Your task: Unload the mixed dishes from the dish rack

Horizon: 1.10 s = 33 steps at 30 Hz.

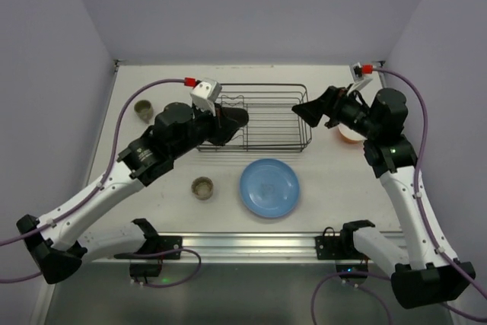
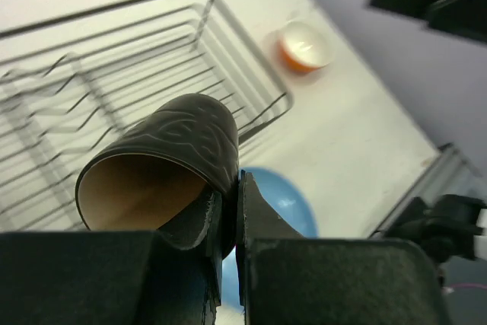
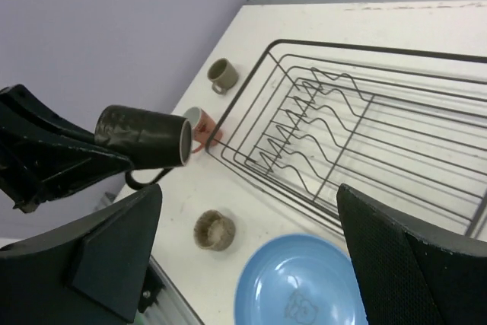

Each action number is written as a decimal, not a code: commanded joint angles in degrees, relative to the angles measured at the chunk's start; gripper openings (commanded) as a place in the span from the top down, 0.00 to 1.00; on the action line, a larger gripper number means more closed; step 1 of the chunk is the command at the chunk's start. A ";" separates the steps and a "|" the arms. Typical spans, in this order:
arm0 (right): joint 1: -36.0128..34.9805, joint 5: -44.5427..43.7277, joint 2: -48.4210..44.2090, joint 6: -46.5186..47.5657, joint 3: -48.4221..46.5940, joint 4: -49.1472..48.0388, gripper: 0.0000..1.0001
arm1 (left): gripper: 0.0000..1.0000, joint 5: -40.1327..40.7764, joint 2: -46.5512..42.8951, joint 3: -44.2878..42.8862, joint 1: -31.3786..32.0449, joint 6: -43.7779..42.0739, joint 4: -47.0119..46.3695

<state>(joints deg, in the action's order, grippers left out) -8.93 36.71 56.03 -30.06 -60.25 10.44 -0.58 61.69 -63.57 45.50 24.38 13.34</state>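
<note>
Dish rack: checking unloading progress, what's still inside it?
Inside the dish rack: only its prongs. The left arm covers one corner from above; the right wrist view shows it bare.

The dark brown cup (image 3: pixel 141 136) hides part of the pink cup (image 3: pixel 204 132); the bottom edge crops the blue plate (image 3: pixel 297 287).

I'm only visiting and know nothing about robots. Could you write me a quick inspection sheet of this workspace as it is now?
Surface: white table, no spills seen.
Job's things: dish rack, no dishes seen in it; blue plate, beige cup, olive-grey cup, pink cup and orange bowl on the table; dark brown cup held in the air.
Clutter: nothing seen.
Hands: left hand shut on the dark brown cup; right hand open and empty at the rack's right end.
Cables: purple cables, clear of the dishes.
Surroundings: plain lavender walls.
</note>
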 commanded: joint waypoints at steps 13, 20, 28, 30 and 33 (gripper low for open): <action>0.32 -5.34 -9.01 8.09 -1.80 11.27 0.01 | 1.00 22.03 4.66 3.97 -14.55 -2.22 41.86; 0.32 -2.09 -10.32 8.71 -0.84 10.48 0.01 | 1.00 19.14 12.39 6.35 -17.81 -3.29 38.60; 0.32 -1.03 -12.26 9.06 0.31 9.69 0.01 | 1.00 13.76 14.59 7.93 -21.68 -3.29 35.53; 0.31 -0.50 -12.17 8.97 0.31 9.52 0.01 | 1.00 12.89 15.04 8.11 -21.76 -2.59 34.56; 0.32 0.03 -12.35 8.97 0.39 9.52 0.01 | 0.95 11.74 16.61 8.90 -21.76 -1.45 33.42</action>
<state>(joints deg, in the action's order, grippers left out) -8.88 34.92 44.10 -21.98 -60.38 21.82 13.32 77.47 -55.35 24.05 22.92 50.13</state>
